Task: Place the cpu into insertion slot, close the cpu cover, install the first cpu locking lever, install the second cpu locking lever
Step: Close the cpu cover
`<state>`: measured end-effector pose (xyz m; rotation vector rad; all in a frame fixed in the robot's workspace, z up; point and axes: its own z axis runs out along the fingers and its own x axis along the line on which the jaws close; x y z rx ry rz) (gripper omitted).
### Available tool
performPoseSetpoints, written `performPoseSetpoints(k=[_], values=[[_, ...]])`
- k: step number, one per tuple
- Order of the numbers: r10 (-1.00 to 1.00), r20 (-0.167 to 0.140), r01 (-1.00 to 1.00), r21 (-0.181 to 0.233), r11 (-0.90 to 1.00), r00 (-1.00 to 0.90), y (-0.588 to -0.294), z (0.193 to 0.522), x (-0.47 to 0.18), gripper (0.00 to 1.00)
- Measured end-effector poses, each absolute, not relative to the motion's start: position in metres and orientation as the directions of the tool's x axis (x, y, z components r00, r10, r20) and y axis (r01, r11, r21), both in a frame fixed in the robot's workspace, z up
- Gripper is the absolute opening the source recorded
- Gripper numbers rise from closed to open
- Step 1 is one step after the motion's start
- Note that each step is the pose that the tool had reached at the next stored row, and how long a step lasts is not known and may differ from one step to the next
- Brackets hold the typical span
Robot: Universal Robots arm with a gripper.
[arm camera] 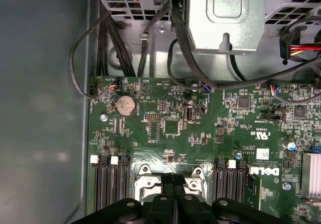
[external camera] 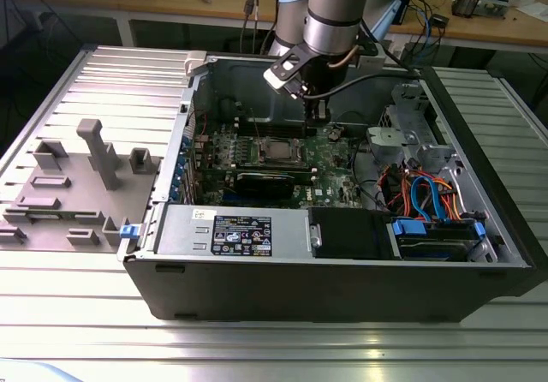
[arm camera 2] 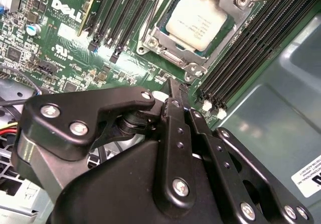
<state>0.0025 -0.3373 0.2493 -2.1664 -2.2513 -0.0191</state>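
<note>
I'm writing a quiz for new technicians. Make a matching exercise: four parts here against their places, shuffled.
1 square silver-grey metal-topped cpu
2 round silver coin battery
3 long black plastic memory slots
4 grey plastic moulded tray

A outside the dark metal case
B inside the silvery frame
C either side of the cpu
D near the green board's edge

Pairs: 1-B, 2-D, 3-C, 4-A

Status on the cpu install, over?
Empty gripper shut, just off the cpu. Chip seated, cpu cover looks down. Nothing in the way.
</note>
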Motion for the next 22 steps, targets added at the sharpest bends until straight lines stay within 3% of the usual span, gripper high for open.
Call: performPoseSetpoints(k=[22], values=[[0.999, 0.021, 0.999, -0.003, 0.038, -0.038, -0.3373, 0.2464, -0.0067, 0.11]])
